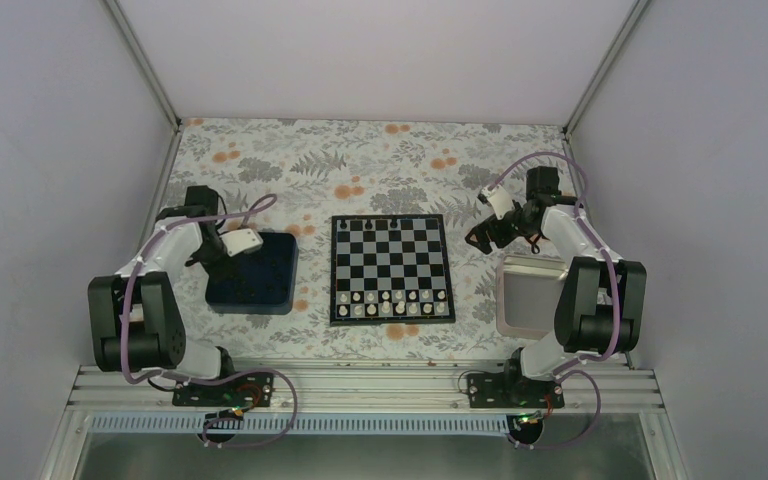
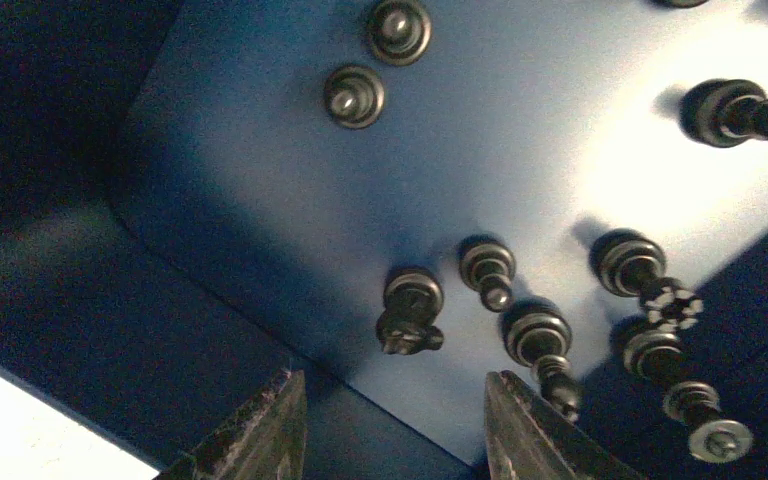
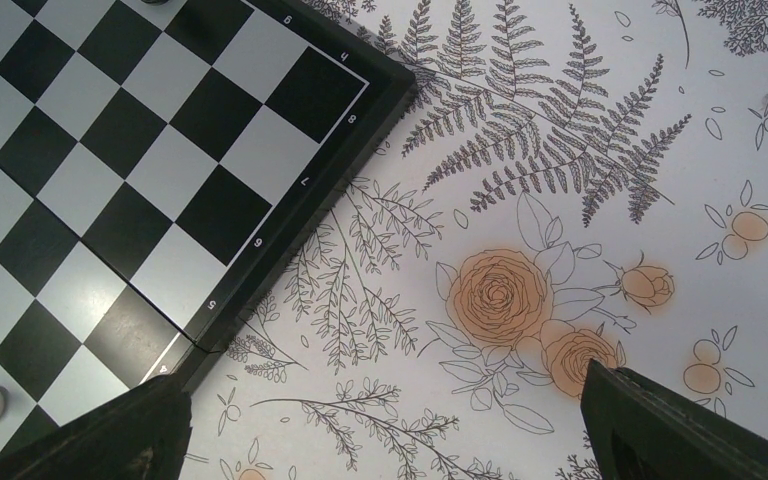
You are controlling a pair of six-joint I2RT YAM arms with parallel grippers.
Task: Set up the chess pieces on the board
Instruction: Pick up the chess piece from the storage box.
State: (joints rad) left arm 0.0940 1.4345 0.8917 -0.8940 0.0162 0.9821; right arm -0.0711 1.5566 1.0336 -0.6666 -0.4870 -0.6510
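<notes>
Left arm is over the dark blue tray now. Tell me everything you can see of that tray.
The dark blue tray is square and shallow, with rounded corners and a low raised rim; it looks like glossy plastic. It lies flat on the floral tablecloth, left of the board and apart from it. Small black chess pieces stand scattered on its floor, all upright. The left tool hovers above it, open and empty.

Overhead view spans table [image 1: 380,160]; wrist views peer closely down at tray [image 2: 260,200], board [image 3: 110,150].
</notes>
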